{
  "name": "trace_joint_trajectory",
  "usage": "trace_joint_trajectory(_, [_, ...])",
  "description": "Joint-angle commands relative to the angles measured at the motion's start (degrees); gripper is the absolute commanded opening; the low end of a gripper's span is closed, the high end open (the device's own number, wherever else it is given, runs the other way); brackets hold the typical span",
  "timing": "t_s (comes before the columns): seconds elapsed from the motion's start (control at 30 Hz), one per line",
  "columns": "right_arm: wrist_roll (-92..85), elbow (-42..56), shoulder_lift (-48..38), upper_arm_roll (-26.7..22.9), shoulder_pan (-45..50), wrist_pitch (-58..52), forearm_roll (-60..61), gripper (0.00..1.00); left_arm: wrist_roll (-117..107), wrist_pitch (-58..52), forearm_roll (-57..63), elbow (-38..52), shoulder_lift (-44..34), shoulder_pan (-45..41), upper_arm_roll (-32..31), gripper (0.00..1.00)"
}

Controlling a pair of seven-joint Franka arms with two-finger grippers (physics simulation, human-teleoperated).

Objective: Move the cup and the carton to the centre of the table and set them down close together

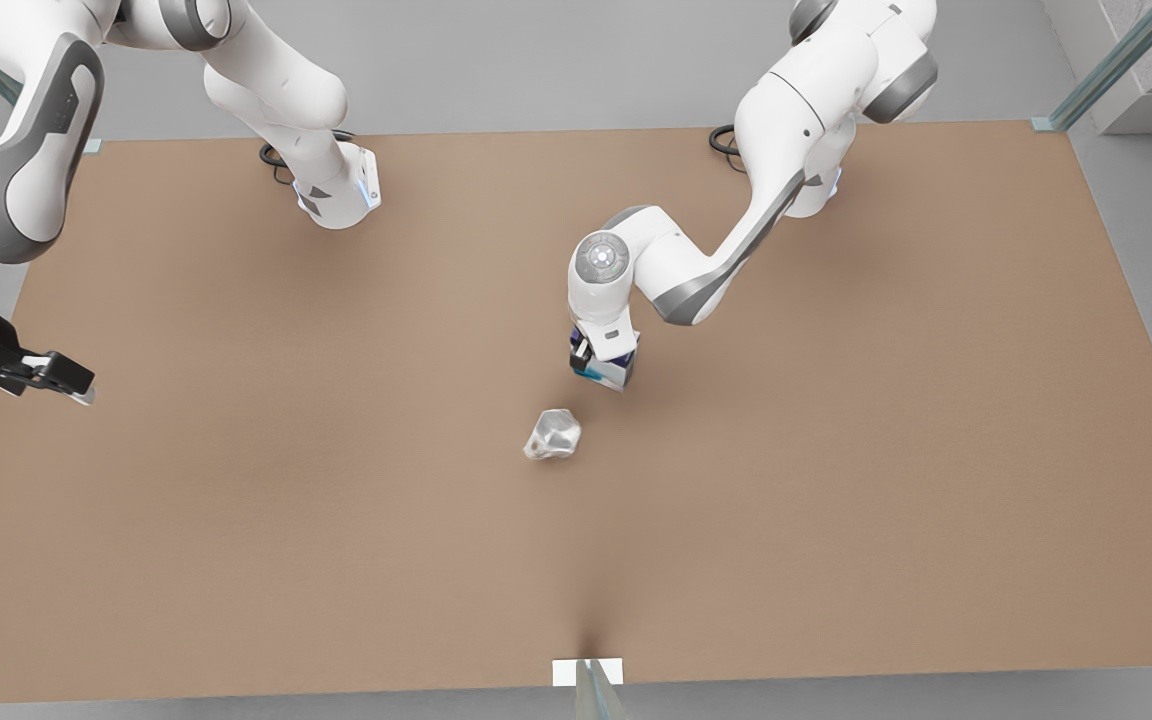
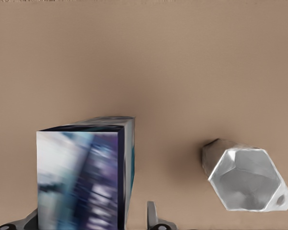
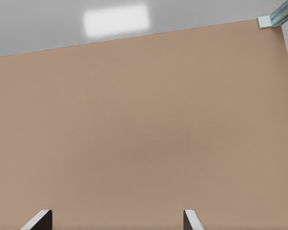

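The left tool (image 1: 600,368) is open around the carton (image 1: 608,367) near the middle of the worktop (image 1: 836,480), just beside the cup (image 1: 552,434), which sits there alone. The step looks like setting the carton down. Next, the tool likely needs to back away. The right tool (image 1: 64,382) waits spread wide by the worktop's edge at the front view's left.

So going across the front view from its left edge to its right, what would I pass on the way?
Right gripper, open, waiting → cup → carton, with the left gripper open around it.
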Motion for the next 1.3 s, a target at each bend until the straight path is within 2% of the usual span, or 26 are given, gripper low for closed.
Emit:
trace_joint_trajectory(0.0, [0.0,0.0,-0.01,0.0,0.05,0.0,0.0,1.0,0.0,-0.09,0.04,-0.01,0.0,0.0,0.0,1.0])
trace_joint_trajectory(0.17, [-0.96,0.09,-0.01,0.0,0.14,0.0,-0.17,1.0,-0.09,-0.7,0.04,-0.01,-0.18,0.26,0.0,1.0])
trace_joint_trajectory(0.23, [-8.7,0.35,-0.18,0.0,-0.65,-0.26,-0.26,1.0,-0.09,-2.55,0.04,-0.01,-0.36,0.26,0.0,1.0])
trace_joint_trajectory(0.3, [-2.02,0.35,-0.09,0.0,-0.21,-0.18,-0.26,1.0,0.0,-4.22,0.04,0.08,-0.44,0.35,0.0,1.0])
trace_joint_trajectory(0.53, [-2.11,0.35,-0.01,0.0,-0.3,2.29,0.0,1.0,0.09,-5.27,0.04,0.17,-0.8,0.44,0.0,1.0])
trace_joint_trajectory(0.87, [-2.11,0.35,1.66,0.18,0.4,4.13,0.09,1.0,0.79,-12.13,-0.14,4.91,-1.06,0.61,0.09,1.0])
trace_joint_trajectory(0.9, [-2.11,0.35,1.66,0.18,0.4,4.13,0.09,1.0,0.97,-14.67,-1.37,5.79,-3.87,1.84,0.17,1.0])
trace_joint_trajectory(0.97, [-2.11,0.35,1.66,0.18,0.32,4.13,0.0,1.0,12.64,-19.51,-7.96,5.97,-11.6,8.43,1.49,1.0])
trace_joint_trajectory(1.0, [-2.11,0.35,1.66,0.18,0.23,4.13,0.0,1.0,35.64,-26.26,-12.17,6.66,-13.98,18.26,1.93,1.0])
trace_joint_trajectory(1.03, [-2.11,0.35,1.66,0.18,0.23,4.13,-0.09,1.0,63.59,-35.85,-13.06,11.06,-13.72,28.55,1.93,1.0])
trace_joint_trajectory(1.07, [-2.11,0.35,1.66,0.18,0.14,4.13,-0.09,1.0,91.38,-38.32,-12.79,11.59,-13.63,37.08,4.65,1.0])
trace_joint_trajectory(1.1, [-2.2,0.35,1.58,0.18,-0.56,4.13,-0.18,1.0,112.92,-38.32,-12.62,11.59,-12.49,41.92,7.28,1.0])
trace_joint_trajectory(1.13, [-2.2,0.35,1.66,0.18,-0.47,4.13,-0.26,1.0,120.41,-38.06,-12.62,11.68,-12.05,42.01,11.6,1.0])
trace_joint_trajectory(1.2, [-2.11,0.35,1.66,0.18,-0.12,4.13,-0.18,1.0,120.15,-36.12,-13.23,12.56,-12.4,41.66,15.47,1.0])
trace_joint_trajectory(1.27, [-2.11,0.35,1.66,0.18,-0.3,4.13,-0.09,1.0,119.27,-35.42,-13.41,12.56,-18.46,42.01,15.99,1.0])
